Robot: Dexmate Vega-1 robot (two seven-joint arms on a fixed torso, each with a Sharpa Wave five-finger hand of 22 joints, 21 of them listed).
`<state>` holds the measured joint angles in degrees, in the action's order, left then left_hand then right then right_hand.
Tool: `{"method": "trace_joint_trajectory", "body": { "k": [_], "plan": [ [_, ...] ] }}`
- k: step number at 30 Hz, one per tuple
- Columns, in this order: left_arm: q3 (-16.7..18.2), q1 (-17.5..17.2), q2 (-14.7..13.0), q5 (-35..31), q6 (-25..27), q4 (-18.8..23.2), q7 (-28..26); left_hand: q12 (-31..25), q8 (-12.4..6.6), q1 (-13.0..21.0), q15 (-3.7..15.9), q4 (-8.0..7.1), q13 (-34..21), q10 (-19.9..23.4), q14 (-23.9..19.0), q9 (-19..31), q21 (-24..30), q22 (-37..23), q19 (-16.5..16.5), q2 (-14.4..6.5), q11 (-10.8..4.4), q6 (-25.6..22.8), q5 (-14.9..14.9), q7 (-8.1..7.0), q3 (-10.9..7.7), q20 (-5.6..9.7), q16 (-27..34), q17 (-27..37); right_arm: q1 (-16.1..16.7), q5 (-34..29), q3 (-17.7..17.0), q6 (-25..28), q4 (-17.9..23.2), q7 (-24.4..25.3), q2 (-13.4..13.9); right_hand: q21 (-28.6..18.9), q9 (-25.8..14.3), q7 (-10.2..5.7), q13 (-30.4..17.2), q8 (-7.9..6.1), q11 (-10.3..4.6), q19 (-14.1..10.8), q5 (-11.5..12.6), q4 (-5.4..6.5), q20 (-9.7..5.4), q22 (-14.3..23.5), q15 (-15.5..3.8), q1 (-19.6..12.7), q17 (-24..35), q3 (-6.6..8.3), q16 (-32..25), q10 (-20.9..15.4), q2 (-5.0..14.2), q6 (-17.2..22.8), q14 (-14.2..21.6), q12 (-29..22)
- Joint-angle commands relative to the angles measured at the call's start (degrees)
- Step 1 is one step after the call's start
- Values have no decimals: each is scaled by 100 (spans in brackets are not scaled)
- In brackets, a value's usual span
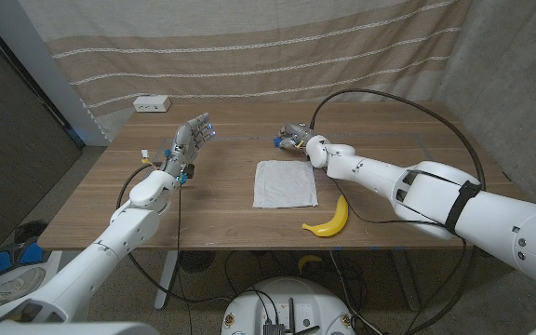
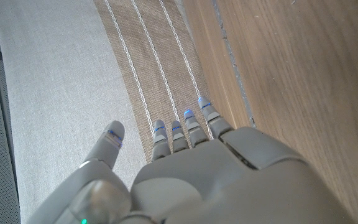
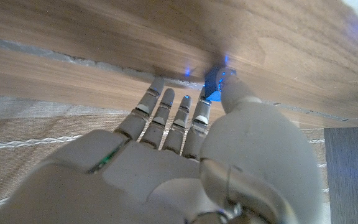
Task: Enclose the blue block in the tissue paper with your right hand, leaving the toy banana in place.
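Right hand [image 1: 295, 139] is down at the blue block [image 3: 215, 83] beyond the tissue paper [image 1: 285, 183] toward the desk's far edge, thumb on it, grip not confirmed; pinch firmly, then carry it to the tissue clear of the toy banana [image 1: 330, 220].

White arms, grey hands, blue-lit fingertips, blk cables.

Blue block [image 3: 214, 81] at right-hand fingers [image 3: 180, 115]; flat white tissue [image 1: 285, 183] beside yellow banana [image 1: 329, 220].
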<state>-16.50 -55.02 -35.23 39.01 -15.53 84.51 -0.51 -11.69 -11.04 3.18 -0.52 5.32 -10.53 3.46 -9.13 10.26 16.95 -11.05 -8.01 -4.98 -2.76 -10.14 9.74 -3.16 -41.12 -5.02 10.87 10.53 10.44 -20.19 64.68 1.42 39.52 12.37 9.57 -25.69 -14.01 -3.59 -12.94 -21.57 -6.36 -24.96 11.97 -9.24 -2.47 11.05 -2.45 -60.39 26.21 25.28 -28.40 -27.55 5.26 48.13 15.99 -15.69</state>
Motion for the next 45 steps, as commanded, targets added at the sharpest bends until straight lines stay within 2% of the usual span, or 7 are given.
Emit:
{"method": "trace_joint_trajectory", "body": {
  "k": [1,12,21,45],
  "plan": [
    [-63,94,38,-7,41,-52,58,14,23,-69,21,-36,-14,29,-65,17,-9,-28,-39,-282,-4,-45,34,-8,-26,-42,36,15,571,-89,-323,486,1894,-14,890,-57,-69,181,-28,-245,-9,-54,29,9,-18,16,-894,9,3,-22,-18,-79,72,627,71,-40],
    [-143,189,91,-10,52,-116,150,13,20,-59,17,-28,-14,33,-69,17,-9,-28,-50,-296,-8,-56,39,0,-48,-46,27,7,1027,-251,-635,833,2939,-75,1290,-69,-100,171,-32,-268,-16,-41,42,13,-20,17,-889,16,-6,-51,-2,-86,83,610,65,-33],
    [-172,212,105,-16,43,-107,185,8,18,-57,23,-24,-14,47,-72,17,-10,-28,-54,-298,-11,-65,40,7,-58,-47,22,4,1349,-378,-804,959,3622,-211,1550,-80,-103,172,-34,-266,-5,-35,50,7,-15,17,-889,10,-14,-73,14,-94,84,581,54,-29],
    [-171,174,74,-43,-111,-63,297,7,25,-56,29,-11,-14,56,-82,17,-15,-28,-63,-292,-15,-56,40,1,-81,-43,12,-2,2131,-713,-1155,1597,5075,-495,2018,-99,-98,177,-40,-291,-11,-1,66,6,-2,16,-868,11,-25,-131,39,-129,96,597,42,-24]
  ]
}}
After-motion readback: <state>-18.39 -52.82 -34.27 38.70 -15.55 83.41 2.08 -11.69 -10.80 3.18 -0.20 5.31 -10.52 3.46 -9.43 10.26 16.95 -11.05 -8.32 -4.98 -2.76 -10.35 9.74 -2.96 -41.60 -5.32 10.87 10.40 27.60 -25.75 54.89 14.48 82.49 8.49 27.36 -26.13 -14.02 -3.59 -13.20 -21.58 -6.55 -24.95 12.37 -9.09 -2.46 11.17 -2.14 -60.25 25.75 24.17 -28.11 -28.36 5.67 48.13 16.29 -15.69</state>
